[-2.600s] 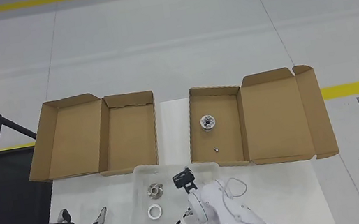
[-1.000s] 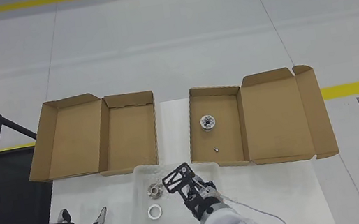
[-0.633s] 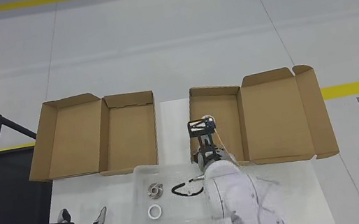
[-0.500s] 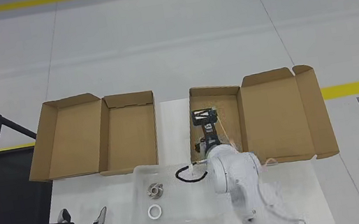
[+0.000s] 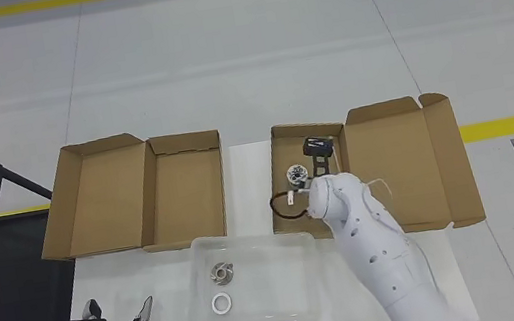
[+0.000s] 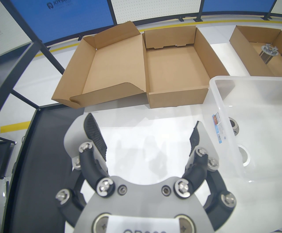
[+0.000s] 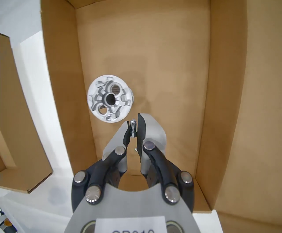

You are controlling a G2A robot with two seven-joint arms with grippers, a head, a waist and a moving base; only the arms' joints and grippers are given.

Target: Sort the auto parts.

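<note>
Logo print on blue panel [image 6: 72, 19], far ahead of L gripper [image 6: 142, 121]; sticker [image 6: 218, 129] on bin [image 6: 214, 94] beside it, too small to read.

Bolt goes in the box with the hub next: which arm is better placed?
Right. The right gripper is shut on the bolt over the box floor, beside the hub. The left gripper sits open near the clear bin.

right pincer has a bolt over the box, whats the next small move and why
Probably ease down a little and open the right pincer to release the bolt. The bolt is pinched at the tips above the bare floor of the cardboard box, beside the flanged metal hub but apart from it, so it should land inside without striking that part.
</note>
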